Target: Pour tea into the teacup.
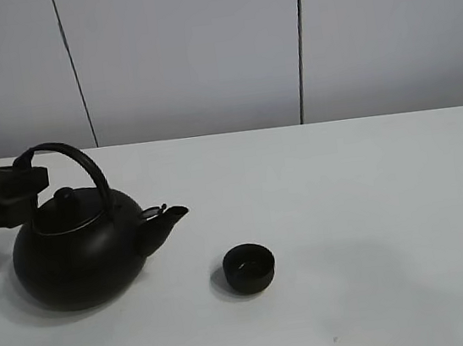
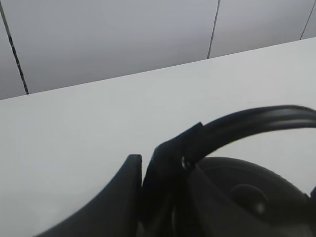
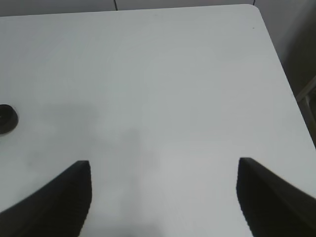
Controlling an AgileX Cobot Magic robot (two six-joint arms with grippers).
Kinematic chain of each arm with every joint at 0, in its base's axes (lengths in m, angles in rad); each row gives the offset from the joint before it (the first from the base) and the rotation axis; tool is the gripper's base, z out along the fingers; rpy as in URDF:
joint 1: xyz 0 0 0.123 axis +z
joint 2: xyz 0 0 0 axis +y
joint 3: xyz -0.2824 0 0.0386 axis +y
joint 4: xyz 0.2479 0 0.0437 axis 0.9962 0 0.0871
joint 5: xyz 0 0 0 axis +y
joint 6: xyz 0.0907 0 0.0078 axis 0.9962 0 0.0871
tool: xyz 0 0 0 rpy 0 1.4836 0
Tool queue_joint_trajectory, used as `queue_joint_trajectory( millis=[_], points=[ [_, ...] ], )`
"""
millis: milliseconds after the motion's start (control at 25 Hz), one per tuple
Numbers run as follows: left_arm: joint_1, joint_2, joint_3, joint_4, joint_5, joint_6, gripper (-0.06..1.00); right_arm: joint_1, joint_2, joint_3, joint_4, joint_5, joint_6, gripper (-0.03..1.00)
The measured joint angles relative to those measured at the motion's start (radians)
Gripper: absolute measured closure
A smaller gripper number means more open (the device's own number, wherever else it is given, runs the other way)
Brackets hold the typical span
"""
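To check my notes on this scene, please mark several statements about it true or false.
The teacup stands upright on the table. True.
The spout of the kettle points away from the teacup. False: it points toward it.
The kettle hangs above the teacup. False: it rests on the table, apart.
The left gripper is at the kettle's handle. True.
The right gripper holds the teacup. False: it is open and empty.
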Motion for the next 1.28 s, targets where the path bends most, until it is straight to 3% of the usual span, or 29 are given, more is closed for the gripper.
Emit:
queue_joint_trajectory(
  millis=[480,960,1280],
  points=[
    [-0.088,-0.108,0.006,-0.062,0.161,-0.008,0.78,0.0,0.0,0.0,0.0,0.0,0.0,0.41],
    [-0.244,-0.141,-0.013,-0.151,0.183,-0.012,0.78,0.0,0.0,0.0,0.0,0.001,0.0,0.41],
    [-0.283,-0.141,-0.076,-0.17,0.223,-0.014,0.78,0.0,0.0,0.0,0.0,0.001,0.0,0.41]
  ],
)
